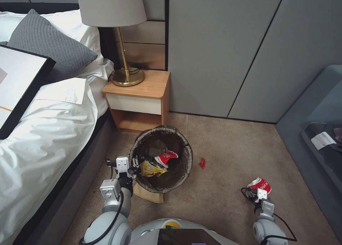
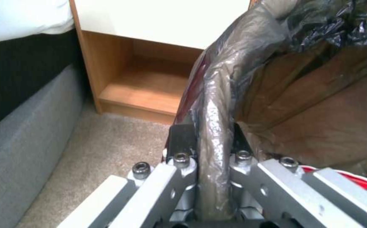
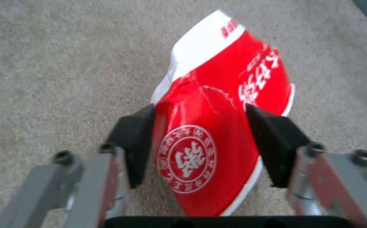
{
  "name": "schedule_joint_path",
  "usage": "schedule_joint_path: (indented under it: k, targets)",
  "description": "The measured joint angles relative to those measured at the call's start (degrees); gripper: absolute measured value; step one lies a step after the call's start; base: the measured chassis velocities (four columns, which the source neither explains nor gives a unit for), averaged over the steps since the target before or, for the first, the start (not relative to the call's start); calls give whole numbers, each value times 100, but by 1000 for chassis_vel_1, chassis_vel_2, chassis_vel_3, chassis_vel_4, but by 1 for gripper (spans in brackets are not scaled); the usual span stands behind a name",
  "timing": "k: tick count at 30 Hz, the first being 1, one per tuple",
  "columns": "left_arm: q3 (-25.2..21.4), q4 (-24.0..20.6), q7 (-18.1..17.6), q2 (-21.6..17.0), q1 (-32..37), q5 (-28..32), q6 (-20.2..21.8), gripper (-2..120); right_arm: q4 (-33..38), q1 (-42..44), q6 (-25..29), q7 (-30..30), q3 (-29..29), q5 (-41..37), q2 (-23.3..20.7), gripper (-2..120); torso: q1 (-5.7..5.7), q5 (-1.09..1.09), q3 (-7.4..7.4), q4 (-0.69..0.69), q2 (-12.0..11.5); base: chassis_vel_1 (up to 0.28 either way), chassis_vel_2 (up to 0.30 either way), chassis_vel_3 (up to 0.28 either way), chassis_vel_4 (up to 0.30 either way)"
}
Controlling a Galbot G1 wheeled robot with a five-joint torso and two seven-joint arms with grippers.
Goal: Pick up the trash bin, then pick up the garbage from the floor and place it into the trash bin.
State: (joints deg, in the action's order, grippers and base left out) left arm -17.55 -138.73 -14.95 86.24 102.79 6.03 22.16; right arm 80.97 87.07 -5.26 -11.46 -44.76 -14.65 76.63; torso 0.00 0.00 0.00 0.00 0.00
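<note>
The trash bin (image 1: 140, 182), with its dark liner bag over the rim, is held up off the carpet before the nightstand. My left gripper (image 1: 133, 163) is shut on the bin's near-left rim (image 2: 217, 95), pads pinching the liner-covered edge (image 2: 211, 139). Inside lie a crushed red-and-white cup (image 1: 166, 157) and a yellow wrapper (image 1: 151, 168). A flat brown paper bag (image 1: 150, 195) pokes out from under the bin. A small red scrap (image 1: 202, 163) lies on the carpet to the right. My right gripper (image 1: 257, 188) is closing on another crushed red-and-white cup (image 3: 217, 104), low over the floor at right (image 3: 200, 126).
A wooden nightstand (image 1: 137, 98) with a brass lamp (image 1: 124, 41) stands just behind the bin. The bed (image 1: 46, 131) runs along the left, and its grey base is close to my left arm. A grey-blue seat (image 1: 320, 138) borders the right. Grey wall panels close the back.
</note>
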Motion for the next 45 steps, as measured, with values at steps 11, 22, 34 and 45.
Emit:
schedule_joint_path:
  k: [11,22,34,45]
  targets:
    - [0,0,1,0,0,0,0,2,-96,-65,2,33,-2,-12,-21,22,0,0,0,0,0,0,0,0,0]
    - [0,0,0,0,0,0,0,2,-177,-123,179,130,-44,-19,-78,0,0,0,0,0,0,0,0,0,0]
    - [0,0,0,0,0,0,0,2,-131,-137,324,188,-64,66,-86,0,0,0,0,0,0,0,0,0,0]
    - [0,0,0,0,0,0,0,2,98,-85,427,75,-86,198,-52,2,0,0,0,-1,0,0,0,0,0]
